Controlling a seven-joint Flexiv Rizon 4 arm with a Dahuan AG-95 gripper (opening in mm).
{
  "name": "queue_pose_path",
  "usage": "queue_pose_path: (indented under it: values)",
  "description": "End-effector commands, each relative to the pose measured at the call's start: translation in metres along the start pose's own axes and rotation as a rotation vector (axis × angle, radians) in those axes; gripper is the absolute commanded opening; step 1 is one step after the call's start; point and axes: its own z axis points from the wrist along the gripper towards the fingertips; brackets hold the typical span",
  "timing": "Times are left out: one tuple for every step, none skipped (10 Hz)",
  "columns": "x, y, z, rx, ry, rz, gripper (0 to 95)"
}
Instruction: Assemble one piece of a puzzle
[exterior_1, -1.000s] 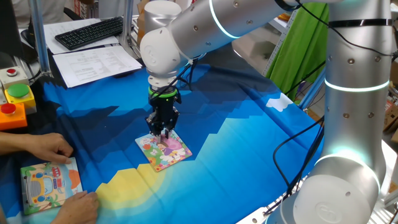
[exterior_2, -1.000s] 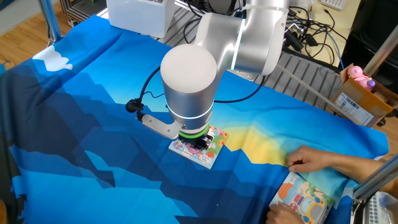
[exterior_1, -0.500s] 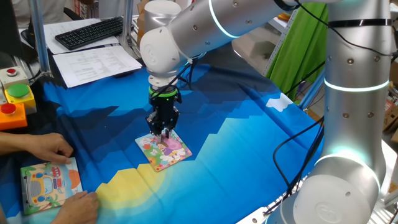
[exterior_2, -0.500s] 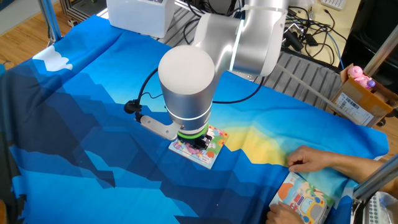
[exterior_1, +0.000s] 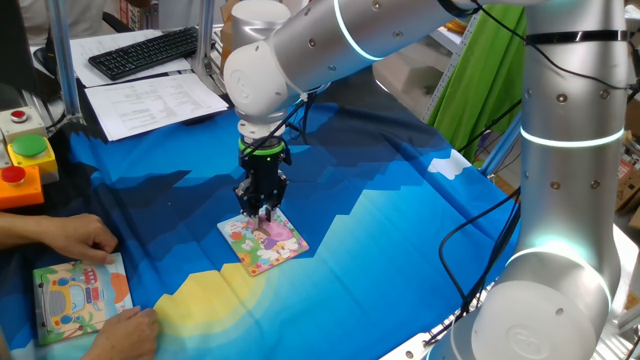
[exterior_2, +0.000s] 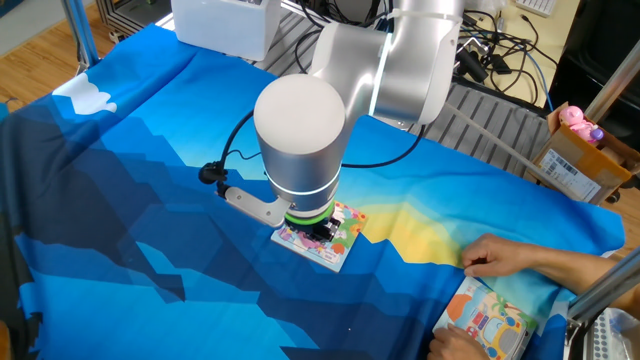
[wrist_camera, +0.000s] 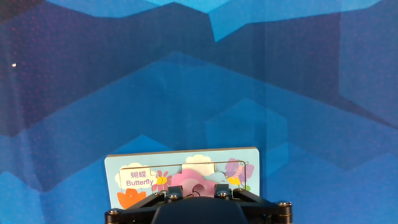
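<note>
The puzzle (exterior_1: 268, 243) (exterior_2: 338, 243) is a small square board with a pink, yellow and light-blue cartoon picture, lying flat on the blue cloth. My gripper (exterior_1: 262, 213) (exterior_2: 320, 229) points straight down over its far part, fingertips at the board's surface. In the hand view the puzzle (wrist_camera: 140, 174) shows a "Butterfly" label, and the gripper (wrist_camera: 194, 190) has its jaws set narrowly around a small pale pink knobbed shape, the piece (wrist_camera: 191, 182). The arm's wrist hides most of the contact point in one fixed view.
A person's hands (exterior_1: 72, 238) (exterior_2: 502, 256) rest beside an orange-bordered board with a vehicle picture (exterior_1: 78, 296) (exterior_2: 488, 326). A button box (exterior_1: 25, 160), keyboard (exterior_1: 145, 50) and papers sit beyond the cloth. A cardboard box (exterior_2: 578, 160) stands off the table's edge.
</note>
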Motion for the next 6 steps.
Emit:
queue_pose_path:
  values:
    - [-0.0024, 0.0002, 0.0123, -0.001, -0.003, -0.001, 0.0]
    - [-0.0024, 0.0002, 0.0123, 0.0, -0.003, -0.003, 0.0]
    - [-0.0024, 0.0001, 0.0123, 0.0, -0.002, -0.005, 0.0]
    - [-0.0024, 0.0002, 0.0123, 0.001, -0.002, -0.005, 0.0]
    - [-0.0024, 0.0001, 0.0123, 0.001, -0.003, -0.007, 0.0]
    - [-0.0024, 0.0001, 0.0123, 0.003, -0.003, -0.007, 0.0]
